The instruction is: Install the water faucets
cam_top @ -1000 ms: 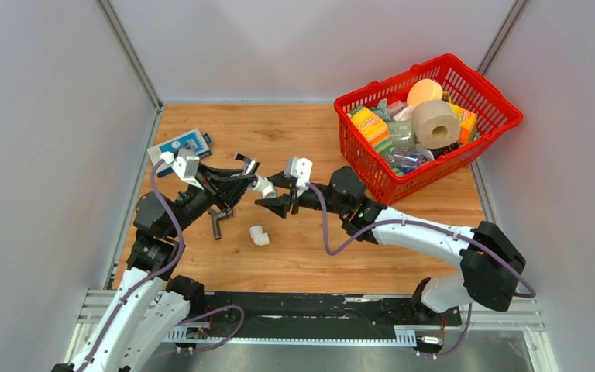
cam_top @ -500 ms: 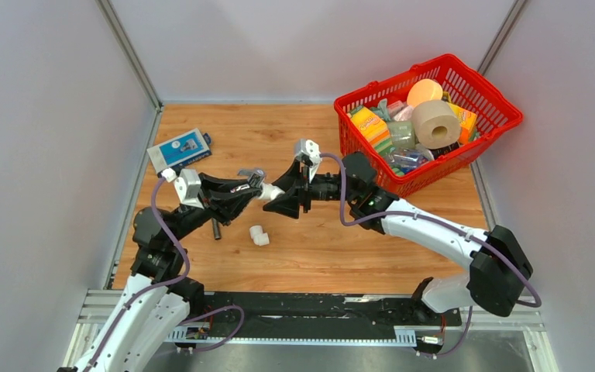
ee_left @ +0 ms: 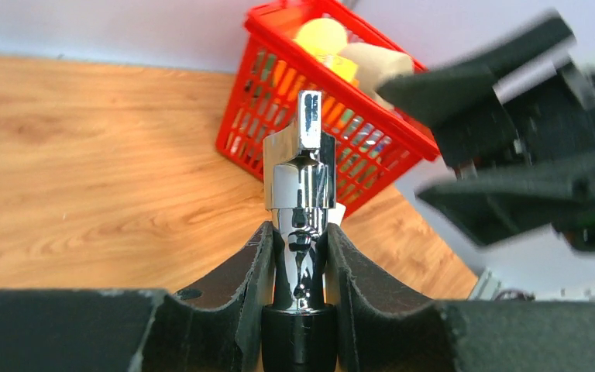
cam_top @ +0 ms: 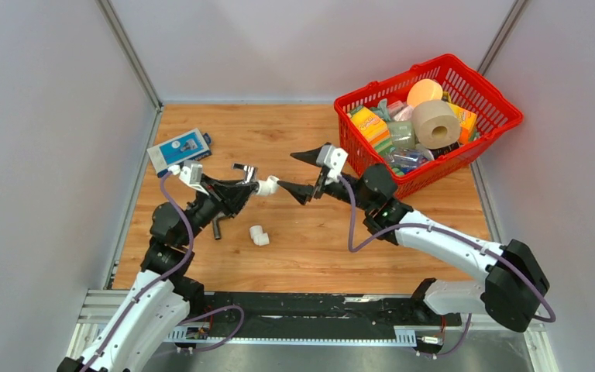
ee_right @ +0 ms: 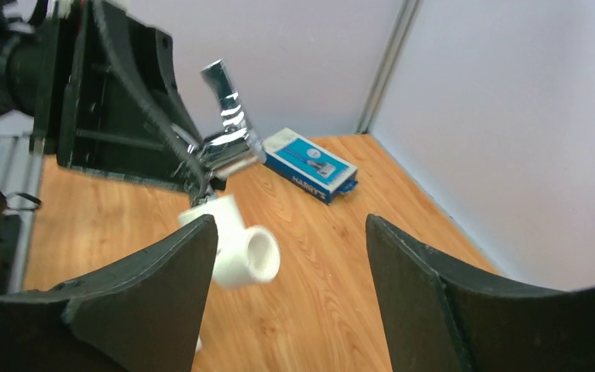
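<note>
Left wrist: chrome faucet tight between the left fingers

Walls: plain pale grey panels, three sides | corners: slim metal posts | table: warm wood-grain top | near edge: grey metal rail | light: soft, even, from overhead

Overhead wide; opposed close wrist views share faucet.

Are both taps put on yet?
Half, it seems. Done: the chrome faucet looks joined to a white elbow. In hand: the left end effector grips that faucet; the right end effector is open. Left: the dark faucet and second elbow lie apart on the table.
</note>
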Robot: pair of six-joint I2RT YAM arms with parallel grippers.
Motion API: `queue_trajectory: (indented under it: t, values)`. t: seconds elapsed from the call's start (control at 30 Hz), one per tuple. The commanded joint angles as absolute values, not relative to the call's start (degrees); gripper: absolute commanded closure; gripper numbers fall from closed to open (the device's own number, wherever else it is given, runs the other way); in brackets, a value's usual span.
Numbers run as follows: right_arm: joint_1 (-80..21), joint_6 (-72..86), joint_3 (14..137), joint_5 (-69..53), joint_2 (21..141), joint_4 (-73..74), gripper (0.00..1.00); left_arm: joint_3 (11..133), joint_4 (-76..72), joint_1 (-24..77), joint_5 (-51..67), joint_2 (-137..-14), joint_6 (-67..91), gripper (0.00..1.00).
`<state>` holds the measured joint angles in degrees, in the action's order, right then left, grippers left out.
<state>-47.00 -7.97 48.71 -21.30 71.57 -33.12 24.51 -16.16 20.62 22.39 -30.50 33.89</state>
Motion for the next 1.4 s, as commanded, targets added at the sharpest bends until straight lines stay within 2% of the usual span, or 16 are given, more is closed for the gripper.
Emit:
queue_trajectory:
  t: [0.0, 0.27, 0.67, 0.9, 1.07, 1.23, 1.37]
  values:
    - [-51.8, -22.3, 40.1, -14.3, 70.0, -44.7, 0.23, 27.1, -13.7, 20.7, 10.0, -31.8, 48.3, 1.0]
    - [-58.8, -40.3, 31.6, -7.9, 75.1, -62.5, 0.22, 27.9, -13.6, 20.7, 11.8, -34.6, 55.9, 1.0]
    - [-61.9, -48.3, 36.4, -3.3, 87.3, -66.3, 0.24, 28.3, -14.9, 20.6, 14.8, -34.6, 58.3, 1.0]
    - [-61.8, -46.0, 40.2, -3.0, 91.8, -64.2, 0.3, 29.1, -17.0, 20.7, 18.4, -34.8, 59.7, 1.0]
    - [-61.5, -42.5, 42.0, -2.6, 92.4, -60.6, 0.43, 29.5, -17.8, 20.7, 19.3, -33.6, 60.6, 1.0]
    - [-60.2, -36.0, 44.2, -7.9, 90.5, -52.0, 0.63, 30.8, -17.4, 20.5, 20.0, -32.8, 59.6, 1.0]
    - [-55.9, -25.5, 48.0, -18.3, 88.8, -42.1, 0.92, 31.5, -22.0, 20.7, 21.5, -33.2, 59.2, 1.0]
